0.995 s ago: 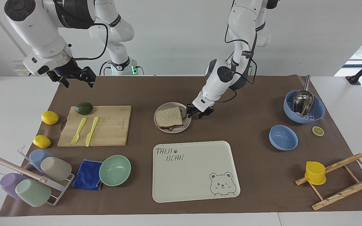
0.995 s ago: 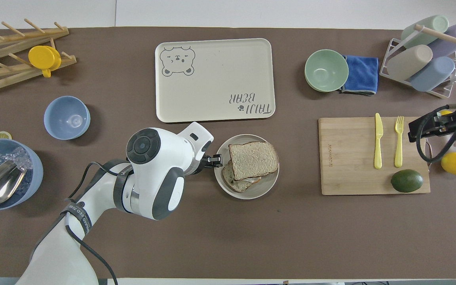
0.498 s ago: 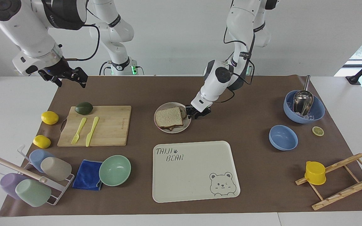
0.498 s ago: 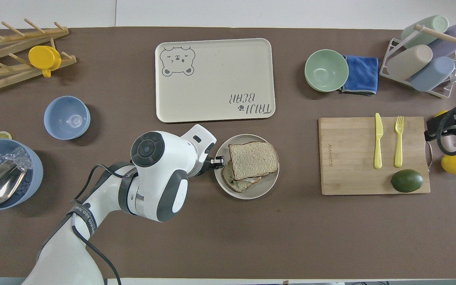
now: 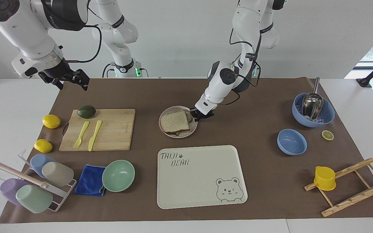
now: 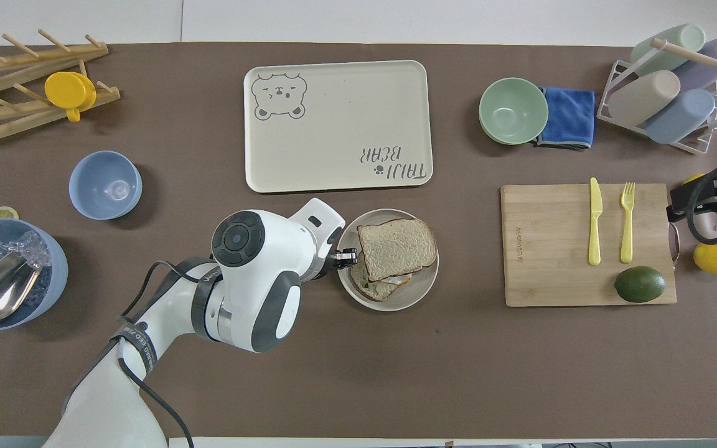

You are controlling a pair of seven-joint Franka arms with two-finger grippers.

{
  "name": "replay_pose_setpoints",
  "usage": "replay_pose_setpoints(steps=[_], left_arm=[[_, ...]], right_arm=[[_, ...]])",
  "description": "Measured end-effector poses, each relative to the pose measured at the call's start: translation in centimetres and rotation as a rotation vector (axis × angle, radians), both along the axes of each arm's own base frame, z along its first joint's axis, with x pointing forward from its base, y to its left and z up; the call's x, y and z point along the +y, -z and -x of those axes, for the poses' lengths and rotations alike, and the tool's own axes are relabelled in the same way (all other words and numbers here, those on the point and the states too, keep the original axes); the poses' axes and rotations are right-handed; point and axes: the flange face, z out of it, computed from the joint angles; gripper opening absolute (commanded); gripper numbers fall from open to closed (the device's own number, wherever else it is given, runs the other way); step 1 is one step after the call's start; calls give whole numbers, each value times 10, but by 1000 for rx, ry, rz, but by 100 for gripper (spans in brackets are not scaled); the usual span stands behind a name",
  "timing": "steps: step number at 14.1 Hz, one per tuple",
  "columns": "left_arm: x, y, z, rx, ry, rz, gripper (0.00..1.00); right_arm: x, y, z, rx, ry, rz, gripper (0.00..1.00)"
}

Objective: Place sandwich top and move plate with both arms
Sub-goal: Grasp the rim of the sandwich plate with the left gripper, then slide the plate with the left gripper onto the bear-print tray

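Note:
The sandwich top (image 5: pixel 174 122) (image 6: pixel 397 247), a pale bread slice with a brown crust, lies on a lower slice with egg on the round beige plate (image 5: pixel 186 133) (image 6: pixel 417 292) in the middle of the brown mat. My left gripper (image 5: pixel 196 116) (image 6: pixel 351 256) is low at the plate's rim on the left arm's side and is shut on that rim. My right gripper (image 5: pixel 72 84) (image 6: pixel 676 200) hangs open and holds nothing, up in the air over the mat's edge at the right arm's end, above the cutting board's short side.
The cream bear tray (image 5: pixel 202 194) (image 6: pixel 333 180) lies just farther from the robots than the plate. A cutting board (image 5: pixel 115 129) carries a fork, a knife and an avocado. Two lemons, a cup rack, a green bowl (image 5: pixel 118 175), blue bowls and a wooden rack ring the mat.
My left gripper has closed onto the plate's rim, and the plate with its sandwich has shifted slightly. My right gripper has drawn back toward its own end of the table.

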Motion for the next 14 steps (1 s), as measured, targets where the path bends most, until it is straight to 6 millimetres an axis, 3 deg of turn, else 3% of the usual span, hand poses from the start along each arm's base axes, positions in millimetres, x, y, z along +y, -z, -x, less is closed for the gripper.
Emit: replay_pose_setpoints(steps=[5,7,10,14], left_arm=[[1,-3,-3,2,-20,12,0],[6,-17,-12,-15,-40,28,0],[26,-57,-43,-5,-84,61,0],[70,-113,-105,-26,-165,107,0]], right_arm=[[-3,0,0,0,5,0,100],[-3,0,0,0,5,0,100],[-3,0,0,0,5,0,100],[-3,0,0,0,5,0,100]])
